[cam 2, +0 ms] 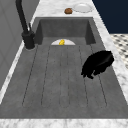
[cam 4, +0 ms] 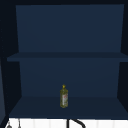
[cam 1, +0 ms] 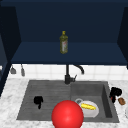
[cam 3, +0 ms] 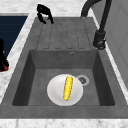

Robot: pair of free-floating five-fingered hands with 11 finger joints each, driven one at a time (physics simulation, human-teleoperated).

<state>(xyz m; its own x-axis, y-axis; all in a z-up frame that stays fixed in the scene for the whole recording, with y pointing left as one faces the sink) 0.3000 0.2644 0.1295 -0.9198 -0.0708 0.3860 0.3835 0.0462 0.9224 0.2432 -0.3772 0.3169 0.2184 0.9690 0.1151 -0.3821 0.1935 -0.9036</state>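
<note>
The right robot hand (cam 1: 115, 93), fingers curled on nothing, hovers at the sink's right rim just beside the brown bun (cam 1: 121, 101) on the worktop (cam 1: 10, 100), nearer than the left robot hand (cam 1: 38, 101), which hangs, curled, over the drainboard.

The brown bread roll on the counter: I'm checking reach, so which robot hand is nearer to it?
Right. The right robot hand hovers just beside the brown bread roll; the left robot hand is across the sink over the drainboard.

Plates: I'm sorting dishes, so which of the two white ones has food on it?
The plate lying in the sink basin, carrying a yellow corn cob; the counter plate looks bare.
</note>
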